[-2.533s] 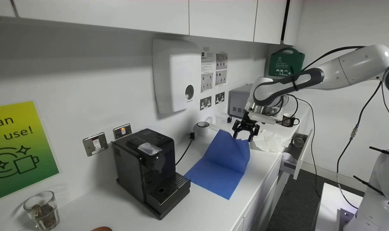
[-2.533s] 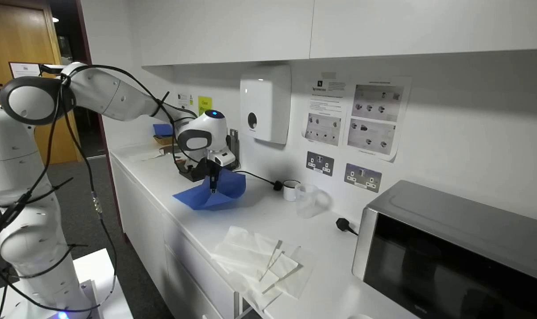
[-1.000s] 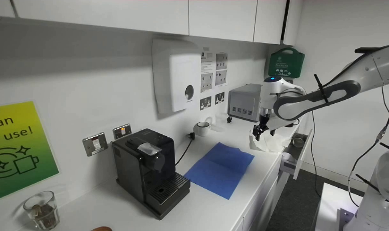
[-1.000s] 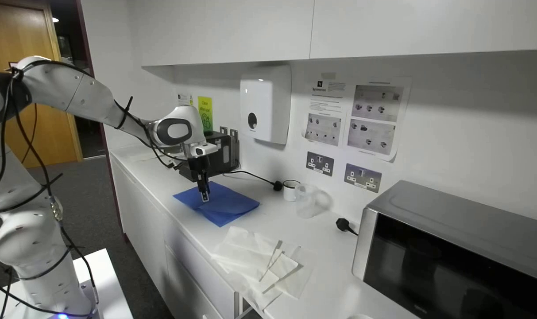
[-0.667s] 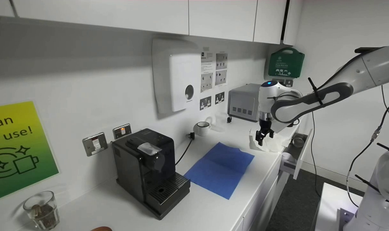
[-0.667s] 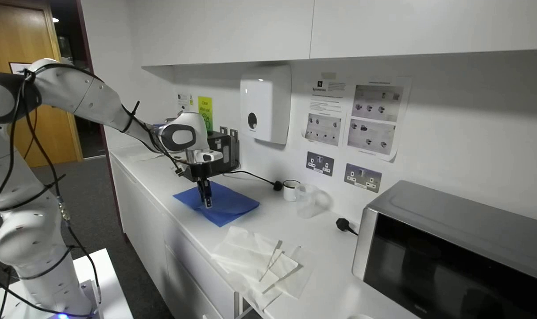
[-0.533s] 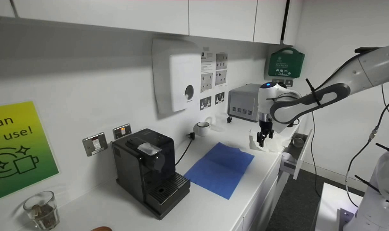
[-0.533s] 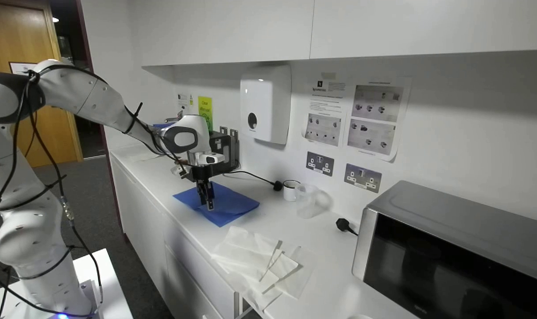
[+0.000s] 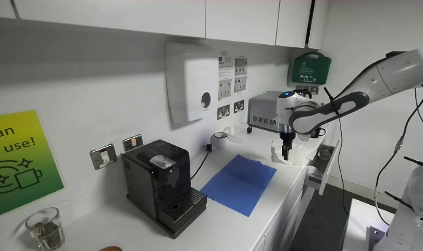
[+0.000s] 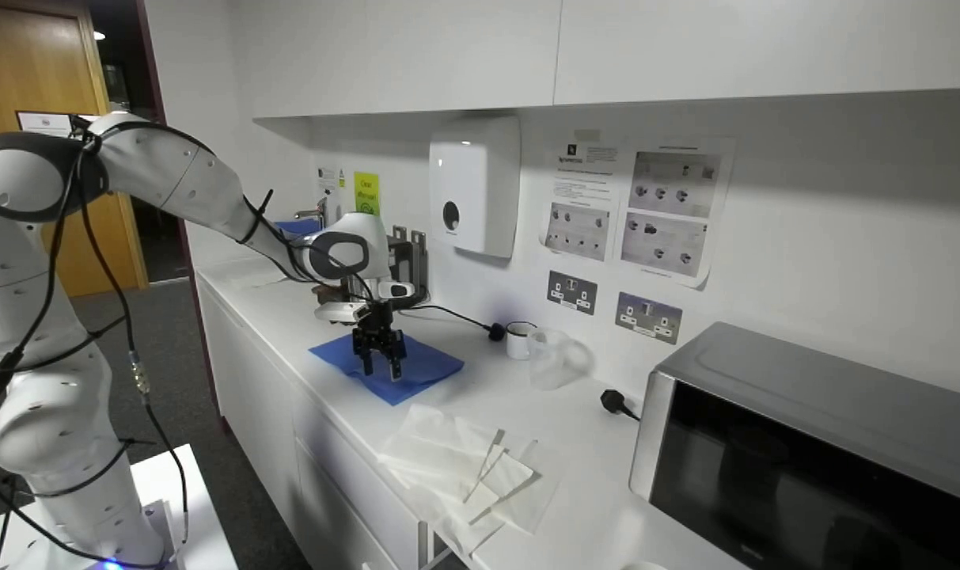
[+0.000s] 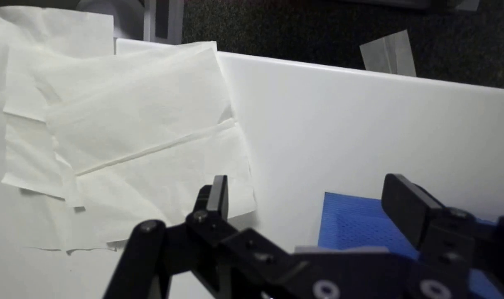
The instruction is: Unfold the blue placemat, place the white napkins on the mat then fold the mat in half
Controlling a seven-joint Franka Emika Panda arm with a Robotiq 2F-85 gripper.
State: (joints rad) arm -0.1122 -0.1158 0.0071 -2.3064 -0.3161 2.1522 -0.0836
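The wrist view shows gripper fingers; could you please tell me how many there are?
2: one finger left of centre, overlapping the white napkins in the picture; the opposite finger on the right, partly overlapping the blue placemat. None seems hidden.

The arm (image 10: 187, 178) extends outward, wrist (image 10: 353, 245) bent over, its jaws spread apart and pointing down.

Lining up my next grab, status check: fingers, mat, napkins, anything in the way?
Fingers open, holding nothing. White napkins in a loose pile, none on the laid-out blue placemat. Open drawer alongside napkins, possible snag.
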